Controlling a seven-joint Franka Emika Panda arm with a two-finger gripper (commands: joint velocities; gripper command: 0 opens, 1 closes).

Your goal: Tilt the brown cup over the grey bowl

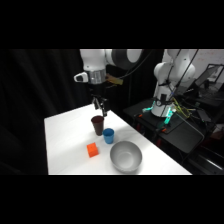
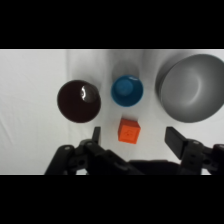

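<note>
Four objects stand on the white table (image 1: 65,145). The brown cup (image 1: 97,125) is upright near the table's far edge, its open mouth facing up; in the wrist view the brown cup (image 2: 79,101) appears as a dark round opening with a small highlight on its inner wall. Just beside it stands the smaller blue cup (image 1: 108,135), also upright, and apart from the brown cup by a narrow gap in the wrist view (image 2: 127,90). The grey bowl (image 1: 125,156) sits on the other side of the blue cup, nearer the camera in the side view, so that the blue cup lies between cup and bowl. An orange cube (image 1: 92,150) rests in front of the two cups, touching neither. The gripper (image 1: 100,107) hangs directly above the brown cup, well clear of its rim. In the wrist view the gripper (image 2: 132,137) has its fingers (image 2: 176,140) spread wide, with nothing between them.
</note>
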